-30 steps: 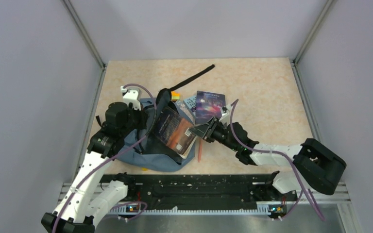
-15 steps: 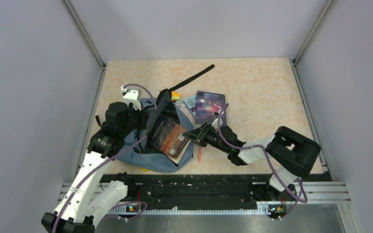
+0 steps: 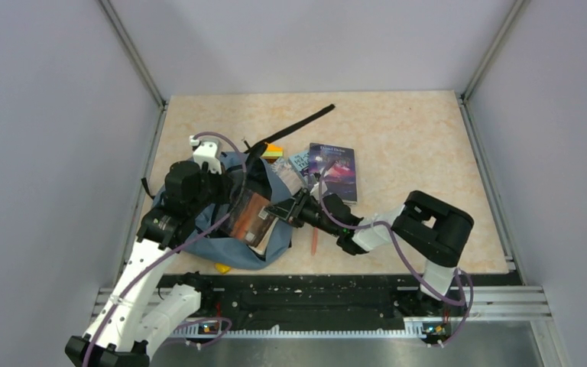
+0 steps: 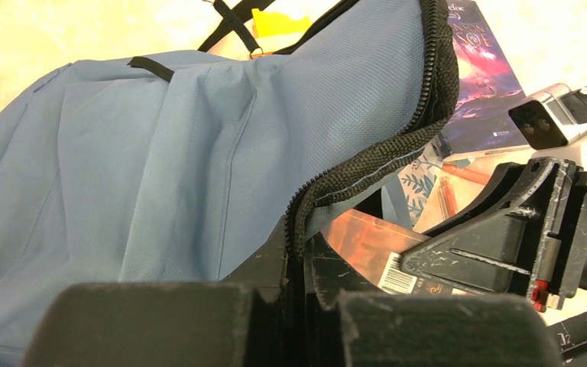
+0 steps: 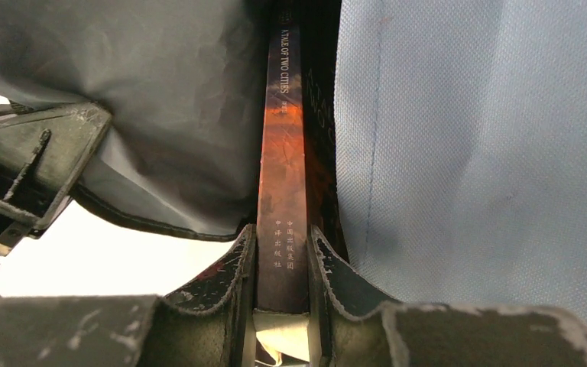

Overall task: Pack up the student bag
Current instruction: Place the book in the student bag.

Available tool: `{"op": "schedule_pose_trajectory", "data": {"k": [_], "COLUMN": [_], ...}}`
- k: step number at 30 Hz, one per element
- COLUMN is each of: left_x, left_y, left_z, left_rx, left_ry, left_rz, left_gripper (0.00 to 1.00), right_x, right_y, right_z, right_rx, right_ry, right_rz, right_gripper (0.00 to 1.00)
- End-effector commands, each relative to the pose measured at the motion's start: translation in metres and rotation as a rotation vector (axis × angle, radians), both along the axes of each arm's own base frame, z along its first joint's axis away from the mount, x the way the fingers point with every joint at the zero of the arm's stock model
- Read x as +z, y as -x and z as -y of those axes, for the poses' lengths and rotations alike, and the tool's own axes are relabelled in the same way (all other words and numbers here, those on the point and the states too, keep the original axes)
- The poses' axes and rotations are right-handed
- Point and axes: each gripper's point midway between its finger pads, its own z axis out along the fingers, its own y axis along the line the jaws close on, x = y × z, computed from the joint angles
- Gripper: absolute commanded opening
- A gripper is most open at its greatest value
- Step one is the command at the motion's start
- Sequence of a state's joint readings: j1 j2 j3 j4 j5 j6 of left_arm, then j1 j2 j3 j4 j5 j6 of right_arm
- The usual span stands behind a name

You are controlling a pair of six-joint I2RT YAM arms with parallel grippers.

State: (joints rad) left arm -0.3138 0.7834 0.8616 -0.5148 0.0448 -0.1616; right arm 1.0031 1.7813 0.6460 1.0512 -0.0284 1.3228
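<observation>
The slate-blue student bag [image 3: 206, 233] lies at the table's left front, mouth facing right. My left gripper [image 3: 233, 193] is shut on the bag's black zipper trim [image 4: 367, 172] and holds the mouth open; in the left wrist view the left gripper [image 4: 298, 256] pinches that trim. My right gripper [image 3: 279, 210] is shut on a dark orange book [image 3: 248, 218], which sits partly inside the bag. In the right wrist view the right gripper [image 5: 283, 256] clamps the book's spine [image 5: 281, 153], between dark lining and the blue fabric [image 5: 474, 138].
A purple book [image 3: 334, 170] and a blue patterned booklet [image 3: 299, 162] lie right of the bag. A yellow-orange item [image 3: 274, 150] lies behind it, an orange pen [image 3: 314, 241] beside my right arm, a yellow item [image 3: 222, 267] under the bag's front edge. A black strap [image 3: 298, 122] trails back.
My right gripper has moved left with the orange book, pushing it deeper into the bag's mouth; the right arm has folded inward. The left gripper has kept its hold.
</observation>
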Motion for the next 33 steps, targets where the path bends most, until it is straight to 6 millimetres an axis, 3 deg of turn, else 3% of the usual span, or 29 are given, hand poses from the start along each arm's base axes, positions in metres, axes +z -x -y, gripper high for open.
{"op": "schedule_pose_trajectory", "data": {"k": [1, 9, 13, 16, 20, 30, 33], "left_x": [0.028, 0.034, 0.037, 0.038, 0.036, 0.037, 0.037], "left_y": [-0.008, -0.004, -0.003, -0.003, -0.003, -0.003, -0.003], "left_z": [0.007, 0.01, 0.01, 0.01, 0.01, 0.008, 0.008], "left_rx": [-0.027, -0.051, -0.053, -0.056, -0.054, -0.042, -0.043], "left_ry": [0.047, 0.057, 0.061, 0.062, 0.059, 0.057, 0.058], "left_rz": [0.114, 0.134, 0.154, 0.157, 0.15, 0.154, 0.155], "left_gripper": [0.0, 0.0, 0.0, 0.0, 0.0, 0.0, 0.0], "right_x": [0.072, 0.017, 0.016, 0.034, 0.075, 0.184, 0.202], "right_y": [-0.005, -0.053, -0.065, -0.067, -0.06, -0.009, -0.004], "right_z": [-0.022, -0.013, -0.003, -0.005, -0.007, 0.007, 0.011], "right_rx": [-0.019, -0.232, -0.299, -0.301, -0.271, -0.084, -0.067], "right_ry": [-0.168, 0.154, 0.224, 0.187, 0.076, -0.384, -0.453], "right_rz": [0.171, 0.247, 0.293, 0.322, 0.35, 0.299, 0.288], "right_gripper": [0.0, 0.0, 0.0, 0.0, 0.0, 0.0, 0.0]}}
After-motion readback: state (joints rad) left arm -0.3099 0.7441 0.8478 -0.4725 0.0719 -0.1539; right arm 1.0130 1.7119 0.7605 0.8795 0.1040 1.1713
